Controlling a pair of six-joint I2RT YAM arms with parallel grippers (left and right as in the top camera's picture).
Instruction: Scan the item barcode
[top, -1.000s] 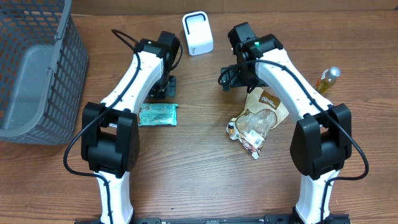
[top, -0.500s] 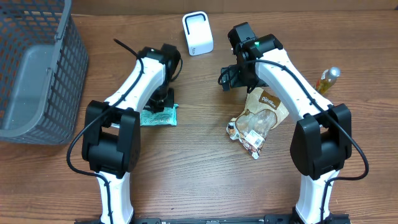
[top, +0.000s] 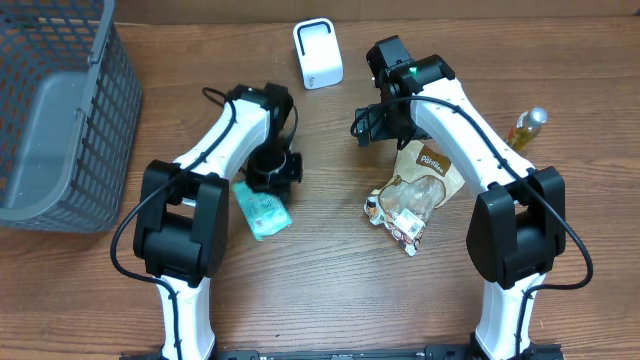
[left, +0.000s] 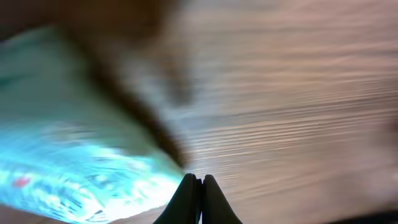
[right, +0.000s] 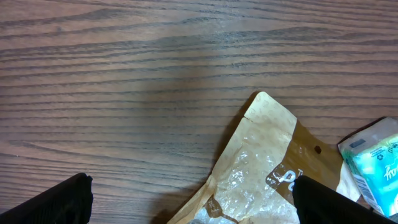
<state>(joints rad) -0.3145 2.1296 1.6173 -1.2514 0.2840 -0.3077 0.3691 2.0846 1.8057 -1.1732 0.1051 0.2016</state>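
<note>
Swung round and slid toward the near edge of the table, our teal packet now lies slanted, left of the table's middle. We judge it light, soft and crinkly, with slippery film, so the flat sealed end seam is the place to pinch. Left fingers are pressed together right at its corner; whether they nip the seam we cannot tell. Right fingers stand wide apart over the brown bag. Beyond, the white scanner waits by the far edge.

Even, soft light and faint shadows; motion blur smears the teal packet in the left wrist view, while the other views are sharp.
</note>
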